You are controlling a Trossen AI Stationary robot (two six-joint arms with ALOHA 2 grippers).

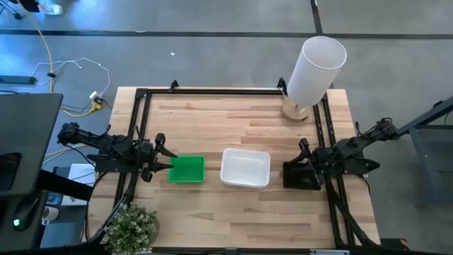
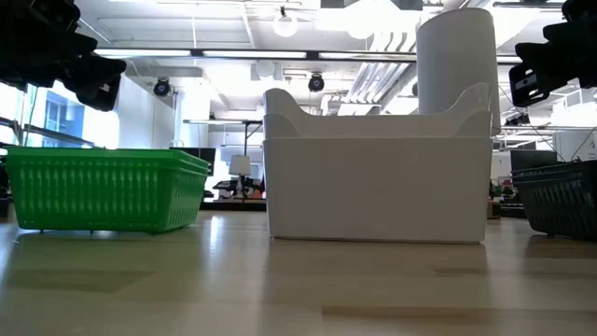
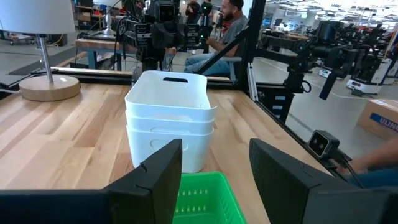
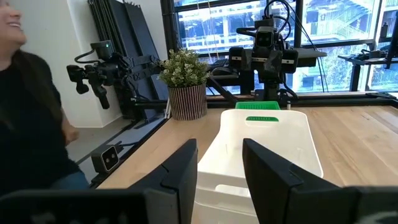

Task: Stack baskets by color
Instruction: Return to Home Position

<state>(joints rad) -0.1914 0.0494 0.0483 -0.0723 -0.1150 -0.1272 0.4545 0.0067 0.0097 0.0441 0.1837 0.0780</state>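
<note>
Three sets of baskets stand in a row on the wooden table: a green basket [image 1: 186, 170] at the left, a nested stack of white baskets [image 1: 245, 168] in the middle, and a black mesh basket [image 1: 296, 176] at the right. My left gripper [image 3: 214, 177] hangs open, level, just above the green basket's [image 3: 202, 196] left end and pointing at the white stack [image 3: 169, 118]. My right gripper [image 4: 221, 171] is open too. It hangs level over the black basket [image 2: 560, 201] and faces the white stack [image 4: 261, 149].
A tall white cylinder on a wooden base [image 1: 315, 71] stands at the far right corner. A potted plant [image 1: 131, 227] sits at the near left corner. Black frame rails [image 1: 322, 134] run along the table's sides. People sit in the room beyond the table.
</note>
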